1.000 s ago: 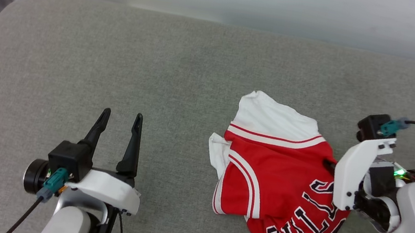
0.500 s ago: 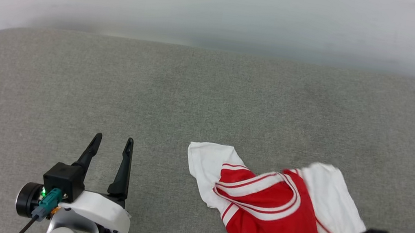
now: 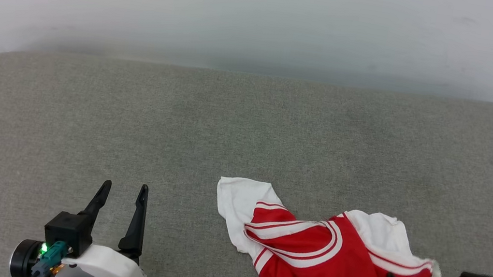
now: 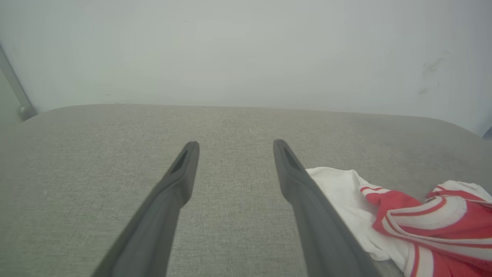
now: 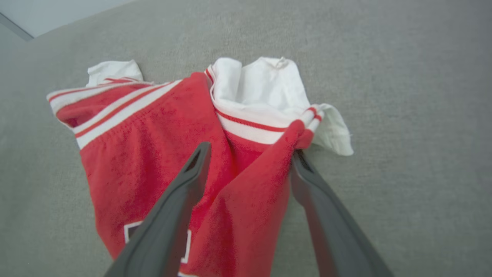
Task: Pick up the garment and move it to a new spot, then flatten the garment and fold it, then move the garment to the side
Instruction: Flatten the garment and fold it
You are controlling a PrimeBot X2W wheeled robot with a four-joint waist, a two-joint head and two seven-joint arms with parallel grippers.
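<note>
The garment [image 3: 329, 268] lies crumpled near right on the grey cushion [image 3: 229, 121], a red fold inside the right gripper [image 5: 250, 152], jaws spread like those of the left gripper [image 3: 125, 185], so a retreat could snag it.

Grey woven cushion [image 3: 178, 138] stretching wide with rounded far corners, crumpled red-and-white jersey [image 3: 329, 273] lying bunched directly on its near right part, black lettering showing at the jersey's near edge.
</note>
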